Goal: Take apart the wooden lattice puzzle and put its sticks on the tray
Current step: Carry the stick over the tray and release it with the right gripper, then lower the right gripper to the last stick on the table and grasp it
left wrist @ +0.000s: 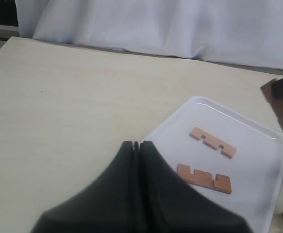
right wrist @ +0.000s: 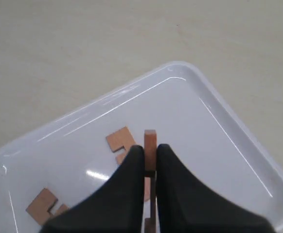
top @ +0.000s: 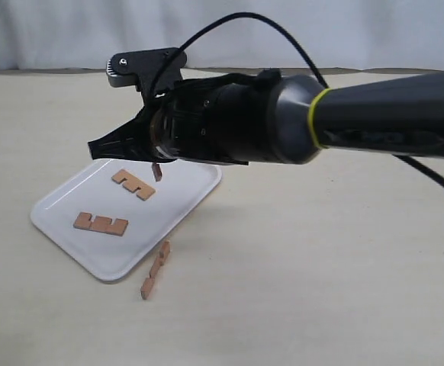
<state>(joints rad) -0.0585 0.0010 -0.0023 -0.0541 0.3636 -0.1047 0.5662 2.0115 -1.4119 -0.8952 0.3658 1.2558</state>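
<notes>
My right gripper [right wrist: 150, 148] is shut on a reddish-brown notched stick [right wrist: 150, 140], held on edge above the white tray [right wrist: 214, 131]. From outside, that stick [top: 157, 172] hangs under the right arm, over the far part of the tray [top: 180, 194]. Two notched sticks [top: 133, 184] [top: 101, 223] lie flat on the tray. One more stick [top: 156, 269] lies on the table beside the tray's near edge. My left gripper [left wrist: 137, 143] is shut on nothing, beside the tray [left wrist: 258, 160]. No assembled lattice shows.
The right arm [top: 344, 118] reaches from the right across the middle, with a black cable [top: 230, 19] looping above it. A white curtain [left wrist: 180, 24] closes the table's far edge. The beige tabletop [top: 321, 267] spreads around the tray.
</notes>
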